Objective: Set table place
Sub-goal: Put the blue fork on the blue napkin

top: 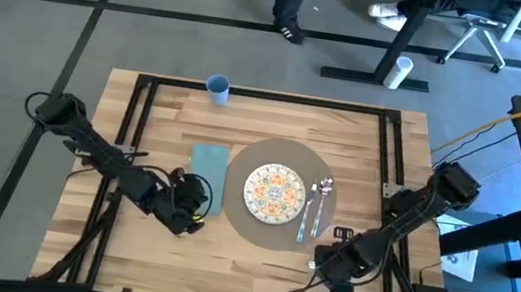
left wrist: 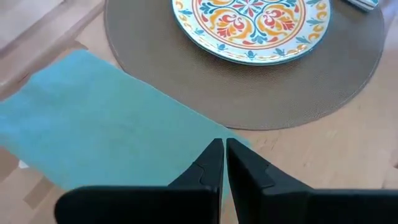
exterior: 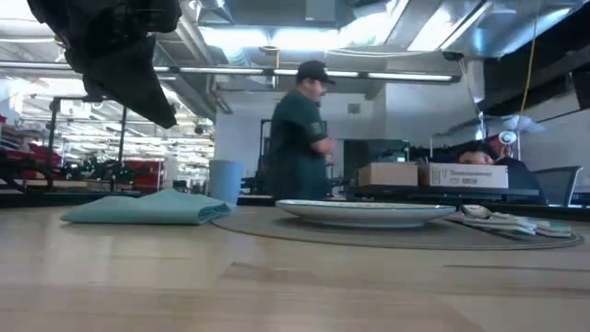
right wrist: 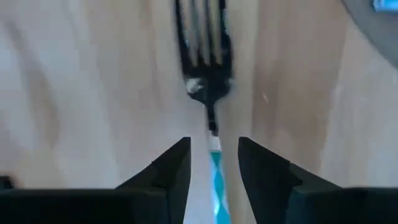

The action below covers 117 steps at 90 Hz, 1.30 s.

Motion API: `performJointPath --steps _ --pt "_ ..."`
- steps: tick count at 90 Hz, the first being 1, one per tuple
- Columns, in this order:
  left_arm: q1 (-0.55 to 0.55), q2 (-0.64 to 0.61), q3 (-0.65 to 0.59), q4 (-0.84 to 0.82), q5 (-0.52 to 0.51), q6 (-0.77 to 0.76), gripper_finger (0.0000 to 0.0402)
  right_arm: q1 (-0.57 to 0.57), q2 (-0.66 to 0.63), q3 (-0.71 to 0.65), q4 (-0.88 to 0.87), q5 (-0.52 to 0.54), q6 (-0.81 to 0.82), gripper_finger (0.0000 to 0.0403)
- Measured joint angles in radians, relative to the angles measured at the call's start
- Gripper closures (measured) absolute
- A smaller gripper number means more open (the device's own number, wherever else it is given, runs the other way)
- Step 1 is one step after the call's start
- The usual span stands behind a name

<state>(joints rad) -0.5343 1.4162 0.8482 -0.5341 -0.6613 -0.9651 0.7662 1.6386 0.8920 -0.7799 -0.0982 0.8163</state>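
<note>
The right gripper [right wrist: 212,163] is holding its fingers apart around a teal-handled metal fork [right wrist: 205,59] lying on the light-wood table [top: 147,242]. A skewed closing could be nudging it away, I reckon. The left gripper [left wrist: 224,163] is waiting closed by the teal napkin [left wrist: 106,134].

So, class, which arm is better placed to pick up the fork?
Right. Its jaws stand open on either side of the fork at its teal handle; the left arm's jaws are shut by the napkin, across the placemat.

High overhead; low at table [exterior: 277,286] level; wrists close; plate [top: 276,192] shared high, low, left wrist
</note>
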Motion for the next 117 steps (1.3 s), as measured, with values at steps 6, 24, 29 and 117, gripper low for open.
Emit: performJointPath --steps 6,24,29,117 --pt "0.0 0.0 0.0 0.0 0.0 0.0 0.0398 0.0 0.0 -0.012 0.005 0.0 0.002 0.0282" --pt "0.0 0.0 0.0 0.0 0.0 -0.002 0.0398 0.0 -0.003 -0.055 0.073 -0.036 0.017 0.0283" --pt "0.0 0.0 0.0 0.0 0.0 -0.002 0.0398 -0.001 -0.005 -0.064 0.081 -0.041 0.024 0.0283" --pt "0.0 0.0 -0.027 0.001 0.0 -0.046 0.0398 -0.002 0.001 -0.059 0.103 -0.052 -0.01 0.0396"
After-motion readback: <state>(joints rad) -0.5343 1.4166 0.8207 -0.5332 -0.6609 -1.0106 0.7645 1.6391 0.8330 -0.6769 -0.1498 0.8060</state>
